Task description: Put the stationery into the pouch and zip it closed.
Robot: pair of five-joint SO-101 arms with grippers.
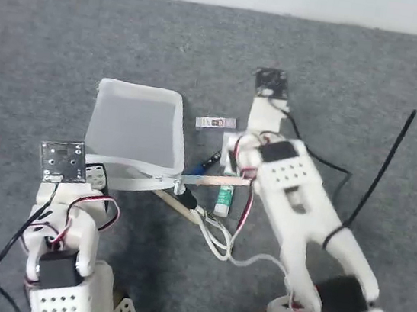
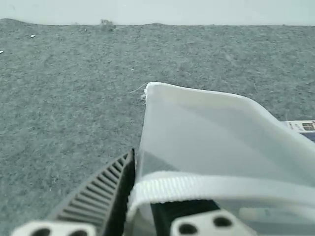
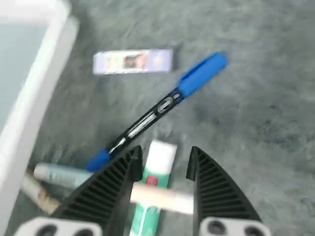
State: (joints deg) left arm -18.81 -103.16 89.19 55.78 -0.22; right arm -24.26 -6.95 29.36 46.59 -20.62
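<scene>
Looking frosted, the pouch [image 1: 136, 125] is translucent white, rectangular.

Layout as I logged it:
- The pouch [image 1: 135, 127] sat left of the table's middle, with the left gripper [image 2: 142, 206] at its near rim.
- A small flat block [image 1: 216, 123] lay just right of the pouch.
- A pen [image 3: 162, 105] lay nearer the table's near edge than the block.
- A glue stick [image 1: 224, 198] lay nearer still, beneath the right gripper [image 3: 162, 162].
- A stick [image 1: 217, 179] crossed over the glue stick and reached toward the pouch's near right corner.
</scene>
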